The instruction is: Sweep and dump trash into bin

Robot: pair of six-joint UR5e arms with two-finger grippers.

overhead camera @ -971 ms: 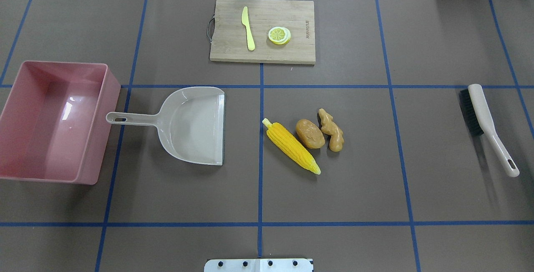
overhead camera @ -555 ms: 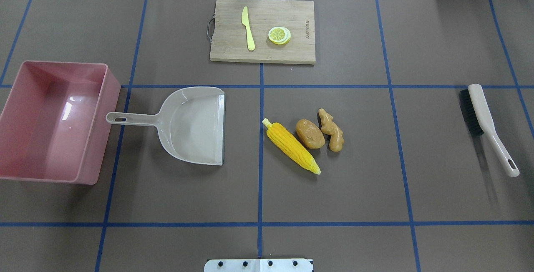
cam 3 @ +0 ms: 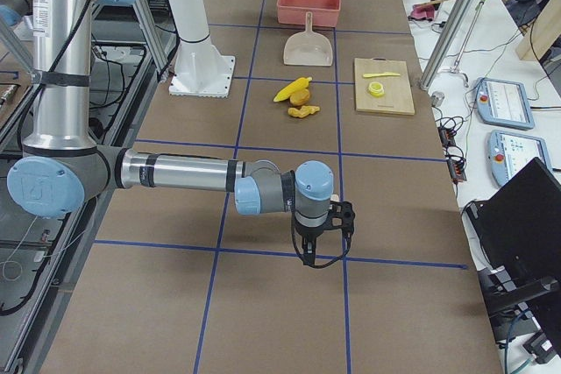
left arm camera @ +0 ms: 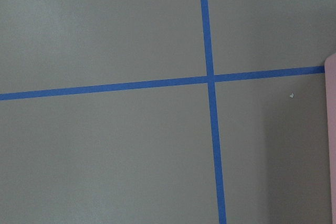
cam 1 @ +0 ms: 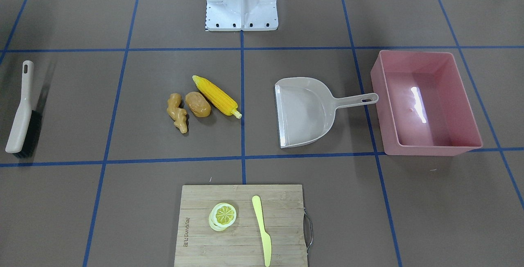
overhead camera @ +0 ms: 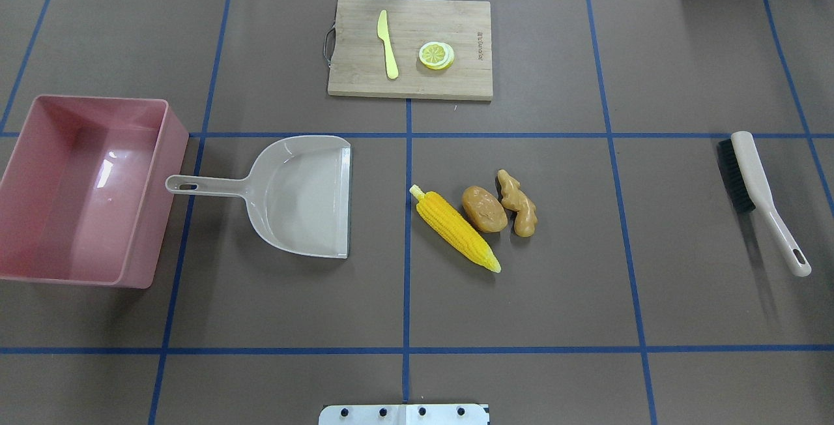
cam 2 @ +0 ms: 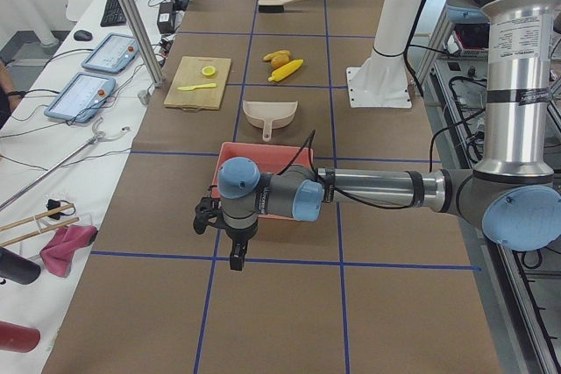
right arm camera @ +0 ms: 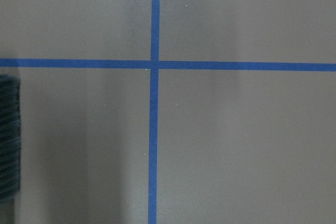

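We find the corn cob (overhead camera: 456, 229), the potato (overhead camera: 485, 208) and the ginger root (overhead camera: 518, 203) lying side by side near the middle of the worktop (overhead camera: 554, 294), with the potato between the other two. The open edge of the beige dustpan (overhead camera: 300, 197) faces them from the robot's left, and the tip of its handle sits just beside the wall of the pink bin (overhead camera: 163, 203). The left pincer (cam 2: 235, 256) hangs over bare worktop outside the bin, and the right pincer (cam 3: 324, 256) hangs at the opposite end. Each appears only in a side view, so we cannot tell whether it is spread or pressed together.
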